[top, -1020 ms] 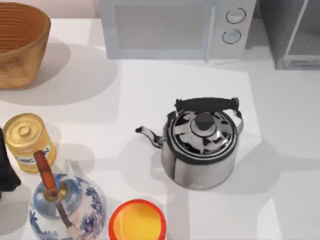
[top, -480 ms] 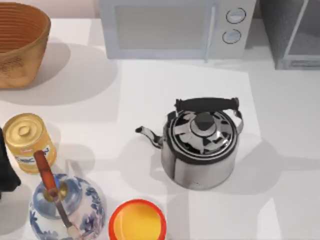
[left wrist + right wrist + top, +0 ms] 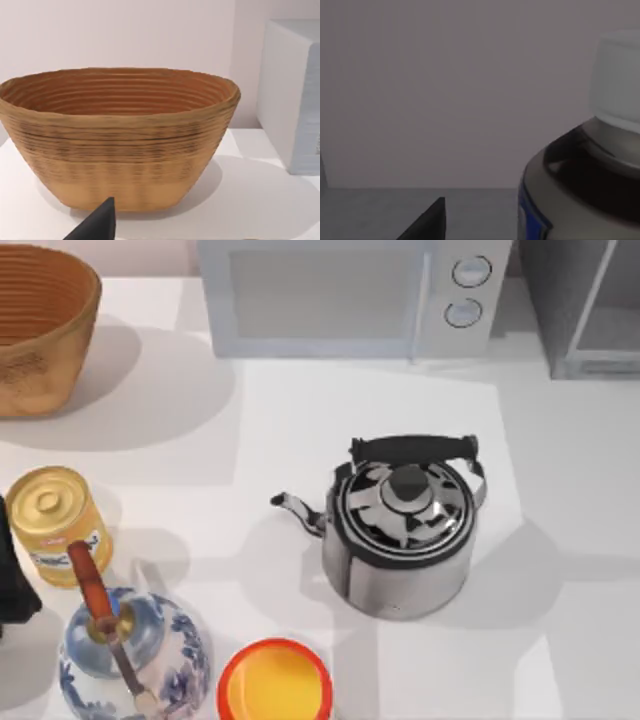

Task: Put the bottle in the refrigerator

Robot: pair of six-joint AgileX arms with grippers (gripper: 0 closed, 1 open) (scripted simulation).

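The bottle [image 3: 585,175] looms very close in the right wrist view: a white cap, a dark rounded body and a strip of blue label. It stands in front of a plain grey wall and grey floor. A black part of my right gripper [image 3: 427,222] pokes in low, apart from the bottle in the picture. The refrigerator [image 3: 590,310], a grey box with a pale metallic frame, stands at the table's back right in the top view. A black part of my left gripper [image 3: 97,225] hangs before a woven basket [image 3: 120,135].
A steel kettle [image 3: 405,530] sits mid-table. The white microwave [image 3: 350,295] stands at the back, the basket [image 3: 40,325] back left. A yellow can [image 3: 55,520], a blue-and-white vessel [image 3: 135,650], an orange bowl [image 3: 275,680] and a black shape [image 3: 12,580] crowd the front left.
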